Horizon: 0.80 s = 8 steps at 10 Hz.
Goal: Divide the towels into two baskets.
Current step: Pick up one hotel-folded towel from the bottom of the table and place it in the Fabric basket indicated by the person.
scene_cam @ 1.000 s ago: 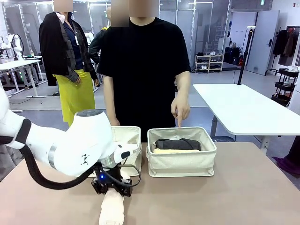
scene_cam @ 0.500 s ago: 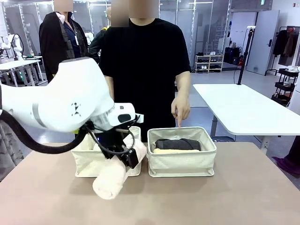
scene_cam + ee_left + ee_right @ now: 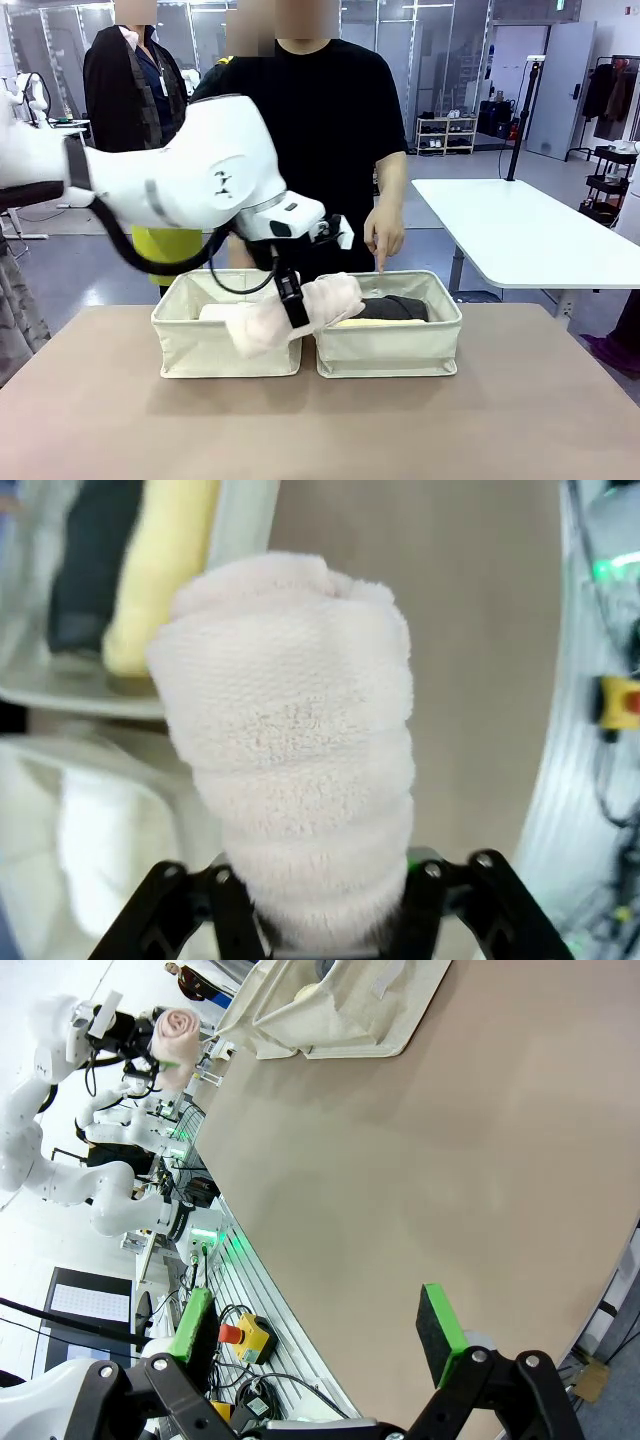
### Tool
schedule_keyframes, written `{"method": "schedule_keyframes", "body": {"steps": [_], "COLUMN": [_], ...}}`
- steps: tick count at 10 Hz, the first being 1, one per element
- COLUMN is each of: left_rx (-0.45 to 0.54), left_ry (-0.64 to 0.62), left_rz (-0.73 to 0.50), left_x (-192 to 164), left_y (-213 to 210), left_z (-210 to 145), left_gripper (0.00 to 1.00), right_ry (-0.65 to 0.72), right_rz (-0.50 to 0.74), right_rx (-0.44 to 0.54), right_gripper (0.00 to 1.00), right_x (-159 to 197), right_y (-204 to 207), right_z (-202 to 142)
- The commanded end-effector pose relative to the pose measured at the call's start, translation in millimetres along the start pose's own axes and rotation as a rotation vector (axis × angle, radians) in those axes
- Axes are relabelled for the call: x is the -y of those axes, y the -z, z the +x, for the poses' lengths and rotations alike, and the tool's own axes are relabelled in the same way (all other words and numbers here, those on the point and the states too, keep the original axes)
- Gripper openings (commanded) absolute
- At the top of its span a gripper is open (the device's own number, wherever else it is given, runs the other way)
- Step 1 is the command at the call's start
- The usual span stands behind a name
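My left gripper [image 3: 293,300] is shut on a cream rolled towel [image 3: 305,305] and holds it tilted in the air over the seam between the two canvas baskets. In the left wrist view that towel [image 3: 300,750] stands up from the shut gripper [image 3: 315,920]. The left basket [image 3: 225,350] holds a white towel [image 3: 215,312]. In the right basket [image 3: 390,350] lie a dark grey towel [image 3: 395,307] and a pale yellow towel [image 3: 360,323], also seen as the yellow towel [image 3: 160,580] and the grey towel [image 3: 90,570]. My right gripper [image 3: 315,1340] is open above bare table.
A person in black stands behind the baskets, one hand [image 3: 385,235] pointing a finger down at the right basket's far rim. The brown table [image 3: 480,420] stretches in front of the baskets. A white table [image 3: 520,235] stands farther right.
My left arm lifted the cream towel off the table's front and carried it up and to the right, from in front of the left basket to over the gap between both baskets.
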<state>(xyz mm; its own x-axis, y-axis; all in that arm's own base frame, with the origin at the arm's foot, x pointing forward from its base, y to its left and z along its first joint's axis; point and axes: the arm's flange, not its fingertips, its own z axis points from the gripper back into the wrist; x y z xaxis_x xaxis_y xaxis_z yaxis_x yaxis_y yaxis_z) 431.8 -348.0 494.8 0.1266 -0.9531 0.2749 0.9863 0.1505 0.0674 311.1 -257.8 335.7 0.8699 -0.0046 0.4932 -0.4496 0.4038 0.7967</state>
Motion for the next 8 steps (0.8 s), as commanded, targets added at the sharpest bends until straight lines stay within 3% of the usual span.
{"method": "schedule_keyframes", "body": {"steps": [1,5,8], "left_rx": [-0.012,-0.067,-0.114], "left_ry": [0.116,0.243,0.294], "left_rz": [0.025,0.113,0.054], "left_x": [-33,-83,-119], "left_y": [-1,23,45], "left_z": [45,121,154], "left_gripper": [0.23,0.23,0.23], "right_ry": [0.005,0.005,0.005], "right_rz": [-0.007,-0.007,-0.007], "right_rx": [-0.010,-0.010,-0.010], "right_gripper": [1.00,1.00,1.00], "right_x": [-4,-4,-4], "right_y": [-1,-1,-1], "right_z": [-1,-1,-1]}}
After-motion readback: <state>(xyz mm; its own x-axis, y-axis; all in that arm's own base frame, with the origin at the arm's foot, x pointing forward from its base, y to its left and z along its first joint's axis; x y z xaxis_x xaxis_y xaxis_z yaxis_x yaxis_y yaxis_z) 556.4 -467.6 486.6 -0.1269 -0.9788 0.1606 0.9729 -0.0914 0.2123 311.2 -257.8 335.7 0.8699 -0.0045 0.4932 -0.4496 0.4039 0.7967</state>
